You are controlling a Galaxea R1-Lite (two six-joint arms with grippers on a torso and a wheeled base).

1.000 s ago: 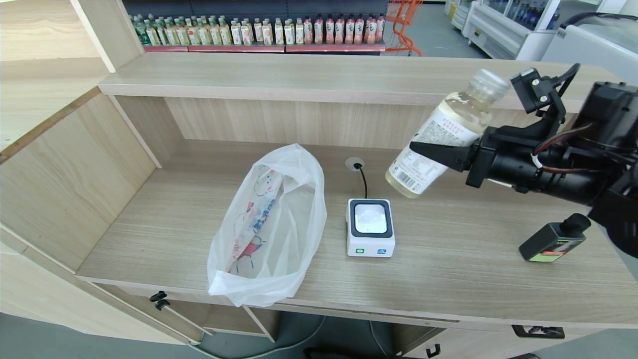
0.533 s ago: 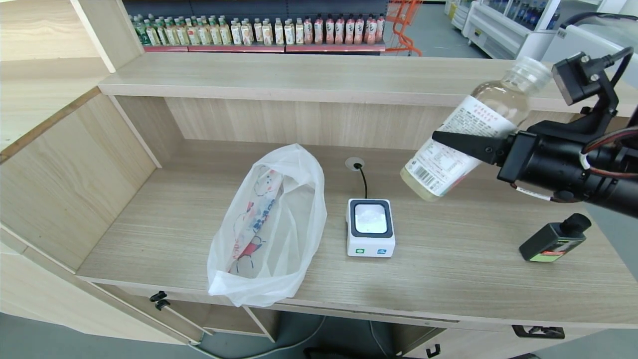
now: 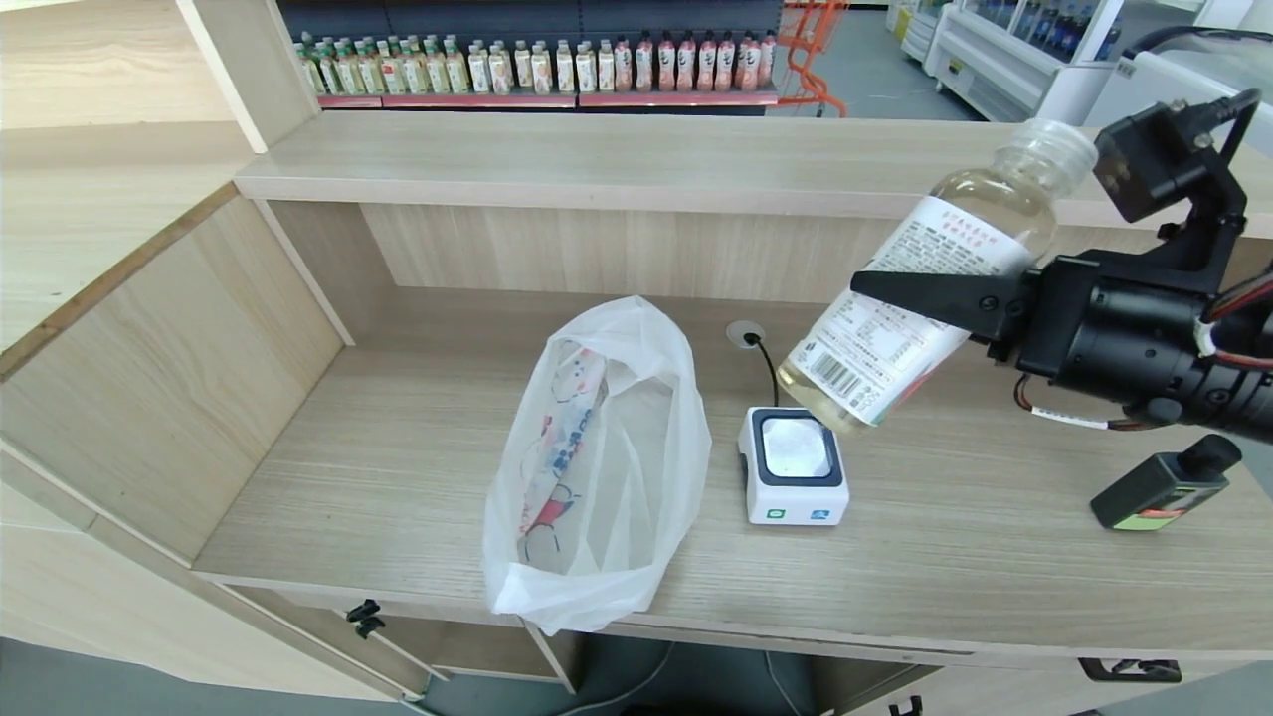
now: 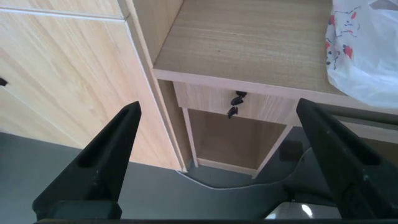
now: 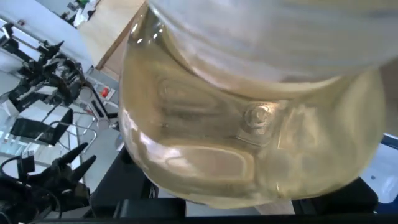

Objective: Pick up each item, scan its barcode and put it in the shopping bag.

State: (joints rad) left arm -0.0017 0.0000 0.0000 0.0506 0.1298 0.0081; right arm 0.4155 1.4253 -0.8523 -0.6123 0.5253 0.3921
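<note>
On the wooden counter [image 3: 945, 557], shopping bag [image 3: 597, 467] at the scanner's [image 3: 793, 467] nine o'clock, the right gripper [image 3: 900, 303] grasps the tilted bottle [image 3: 980, 224] above its one o'clock, and the barcode [image 3: 833, 373] probably wants rolling squarely toward the glass.

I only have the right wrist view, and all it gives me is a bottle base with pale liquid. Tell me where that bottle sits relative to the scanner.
Observer: In the head view the right end effector holds the bottle tilted, cap up and away, with its base over the far right corner of the scanner.
Operator: Give me the barcode's facing.
Observer: The barcode faces up toward the head camera, not down at the scanner window.
Operator: Report the bag.
Observer: The shopping bag lies on the counter to the scanner's left, apart from it, with a print on its plastic.
</note>
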